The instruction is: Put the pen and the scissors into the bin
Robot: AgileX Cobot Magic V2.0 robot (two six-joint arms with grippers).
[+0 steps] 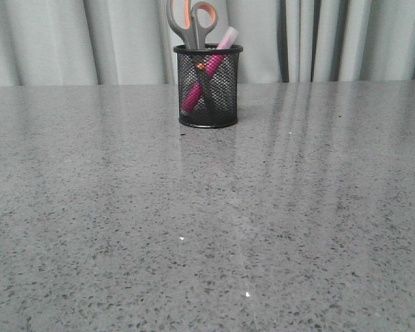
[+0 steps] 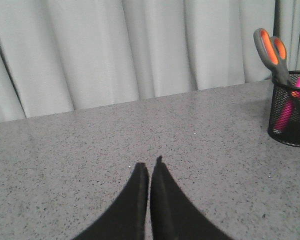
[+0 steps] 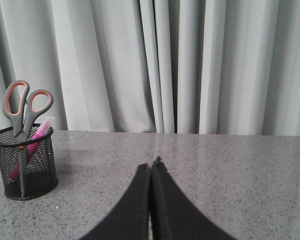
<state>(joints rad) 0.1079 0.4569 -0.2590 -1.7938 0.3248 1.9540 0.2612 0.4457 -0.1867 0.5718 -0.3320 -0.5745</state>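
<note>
The black wire-mesh bin [image 1: 208, 104] stands at the far middle of the table. The scissors [image 1: 191, 22] stand in it, grey handles with orange lining sticking up above the rim. The magenta pen [image 1: 209, 72] leans inside it, its clear cap above the rim. The bin also shows in the left wrist view [image 2: 291, 125] and the right wrist view [image 3: 25, 172], with the scissors [image 2: 271, 49] [image 3: 23, 107] and pen [image 2: 291, 103] [image 3: 34, 145] in it. My left gripper [image 2: 149, 162] is shut and empty above the table. My right gripper [image 3: 150, 163] is shut and empty. Neither gripper shows in the front view.
The grey speckled table [image 1: 207, 228] reaches back to a pale pleated curtain [image 1: 69, 41] just behind the bin. Both grippers sit well apart from the bin, one to each side of it.
</note>
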